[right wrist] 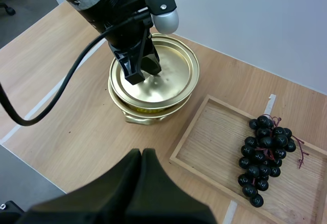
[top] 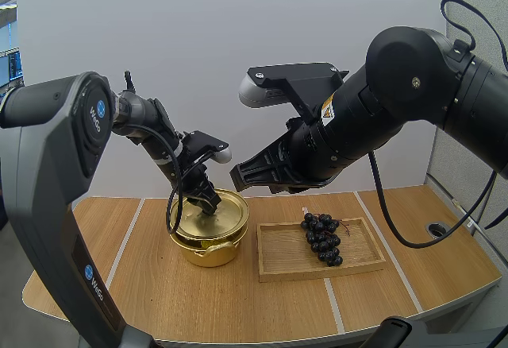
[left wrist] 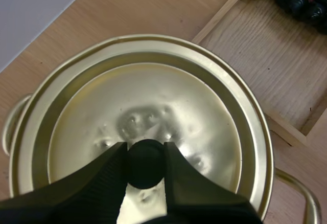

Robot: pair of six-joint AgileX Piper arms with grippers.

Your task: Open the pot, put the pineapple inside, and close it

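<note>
Bright even light, lid [left wrist: 168, 96] glare (soft shadows)

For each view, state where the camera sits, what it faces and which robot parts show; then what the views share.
High view: behind and above the bases, facing forward and down over the table; both arms show, left gripper at the lid, right gripper raised.
Left wrist view: on the left arm, facing down at the lid; left gripper pinches its knob.
Right wrist view: on the right arm, facing down at pot, tray, grapes; right gripper shut, empty.
Shared: all show lid, tray, grapes.
</note>
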